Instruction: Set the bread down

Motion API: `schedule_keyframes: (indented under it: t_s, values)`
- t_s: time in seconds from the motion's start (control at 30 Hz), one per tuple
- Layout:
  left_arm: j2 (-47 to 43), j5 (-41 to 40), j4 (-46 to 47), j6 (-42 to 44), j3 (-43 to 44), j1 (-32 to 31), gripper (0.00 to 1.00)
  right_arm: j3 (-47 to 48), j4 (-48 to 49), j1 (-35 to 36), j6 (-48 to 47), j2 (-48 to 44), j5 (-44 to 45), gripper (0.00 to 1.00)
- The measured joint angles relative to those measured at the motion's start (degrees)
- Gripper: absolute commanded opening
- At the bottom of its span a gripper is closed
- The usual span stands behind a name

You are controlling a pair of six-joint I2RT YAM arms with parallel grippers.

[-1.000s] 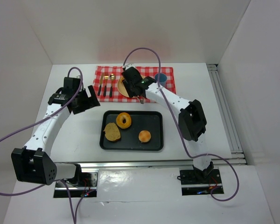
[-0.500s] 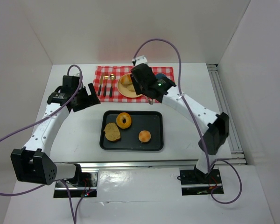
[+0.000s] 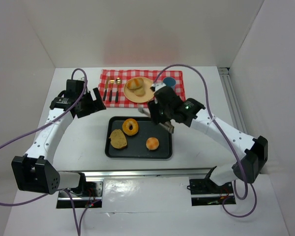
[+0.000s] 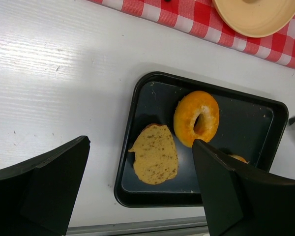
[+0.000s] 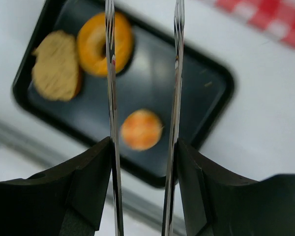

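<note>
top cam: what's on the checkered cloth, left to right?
cutlery → plate with bread pieces on it → blue cup

i'm looking down at a white table [image 3: 78,142] whose painted top shows a faint wood grain in the left wrist view. two things lie directly on it. a red-and-white checked cloth [image 3: 104,76] sits flat at the far side, near the back wall. a black rectangular tray [image 3: 137,147] sits nearer to me, about mid-table, just clear of the cloth's near edge with a strip of bare white between them. silver metal rails [image 3: 236,118] run along the table's right side.
</note>
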Motion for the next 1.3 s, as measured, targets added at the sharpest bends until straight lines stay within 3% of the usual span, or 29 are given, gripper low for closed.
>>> schedule_keyframes:
  t_s: [0.13, 0.43, 1.3]
  values:
    - [0.00, 0.00, -0.04, -0.02, 0.00, 0.00, 0.97, -4.74, -0.44, 5.03, 4.26, -1.01, -6.08, 0.60]
    - [-0.17, 0.09, -0.09, -0.02, 0.00, 0.00, 0.97, -7.91, 4.79, 4.61, 12.35, 2.03, -13.09, 0.61]
    - [-1.51, 0.07, -0.09, -0.02, -0.02, 0.00, 0.97, -9.57, 9.66, 4.61, 13.92, 8.59, -10.78, 0.57]
